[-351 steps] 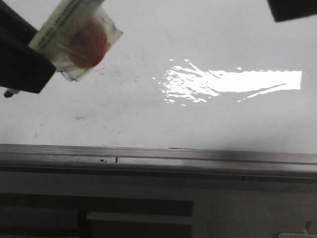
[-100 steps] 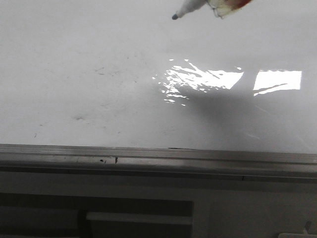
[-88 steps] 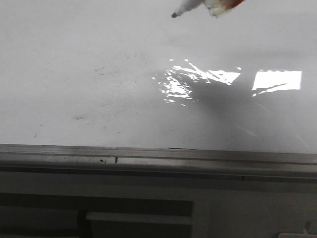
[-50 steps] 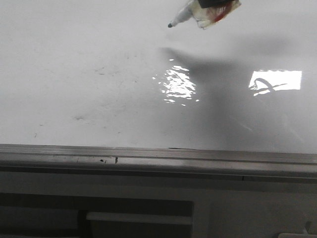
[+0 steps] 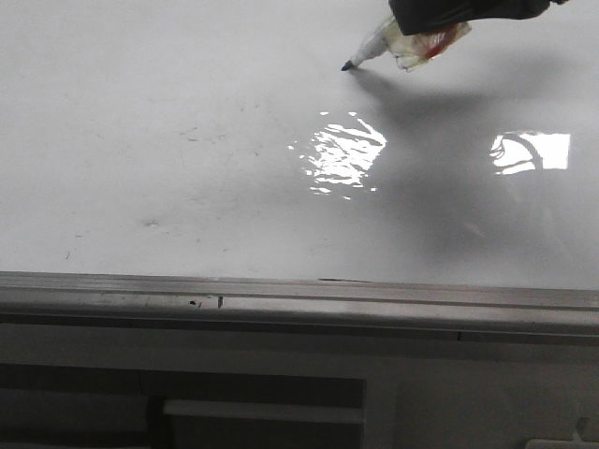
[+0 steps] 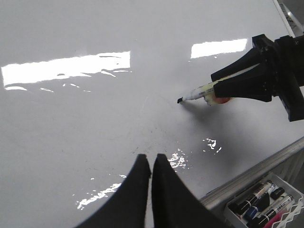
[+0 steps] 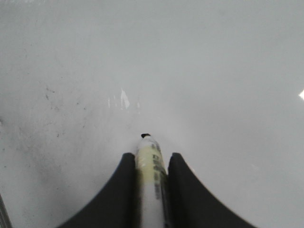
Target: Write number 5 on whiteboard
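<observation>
The whiteboard is glossy white with faint grey smudges and glare patches. No number 5 is in view on it. My right gripper is shut on a white marker with a yellowish label. In the front view this marker slants down from the right gripper at the upper right. Its black tip sits at the board's surface, where it meets its own shadow. My left gripper hovers over the board with its jaws together and nothing between them. From there I see the marker and the right gripper.
A grey metal rail edges the board's near side, with a grey panel beyond it. A wire tray holding several spare markers hangs past the rail. Glare lies near the marker tip.
The marker went from the left of the front view to the upper middle. In the last second it dropped toward the board with the right gripper, and its shadow closed in on the tip.
</observation>
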Controlling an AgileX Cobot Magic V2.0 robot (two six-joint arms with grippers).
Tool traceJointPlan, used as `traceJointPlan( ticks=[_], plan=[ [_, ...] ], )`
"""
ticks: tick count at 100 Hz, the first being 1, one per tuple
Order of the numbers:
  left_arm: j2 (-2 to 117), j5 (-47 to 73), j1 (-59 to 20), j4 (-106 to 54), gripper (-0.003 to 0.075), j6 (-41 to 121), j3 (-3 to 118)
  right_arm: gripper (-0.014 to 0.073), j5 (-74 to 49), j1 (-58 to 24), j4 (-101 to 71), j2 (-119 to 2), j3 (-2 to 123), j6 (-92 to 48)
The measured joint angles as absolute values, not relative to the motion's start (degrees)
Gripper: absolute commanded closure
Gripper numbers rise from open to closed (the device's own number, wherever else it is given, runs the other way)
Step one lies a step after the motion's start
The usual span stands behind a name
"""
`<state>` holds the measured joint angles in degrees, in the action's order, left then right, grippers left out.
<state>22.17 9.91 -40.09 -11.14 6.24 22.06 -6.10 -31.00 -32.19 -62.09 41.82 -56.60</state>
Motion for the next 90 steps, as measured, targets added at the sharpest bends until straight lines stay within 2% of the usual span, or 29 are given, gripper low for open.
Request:
traceJointPlan(
  ticks=[38, 90],
  plan=[
    [22.2, 9.9, -40.1, -11.1, 0.0741, 6.2, 22.1, 0.0643, -15.8, -30.9, -32.6, -62.7, 41.9, -55.4],
    [22.2, 9.9, -40.1, -11.1, 0.0741, 6.2, 22.1, 0.0643, -19.2, -28.5, -33.0, -62.8, 41.9, -54.5]
  ],
)
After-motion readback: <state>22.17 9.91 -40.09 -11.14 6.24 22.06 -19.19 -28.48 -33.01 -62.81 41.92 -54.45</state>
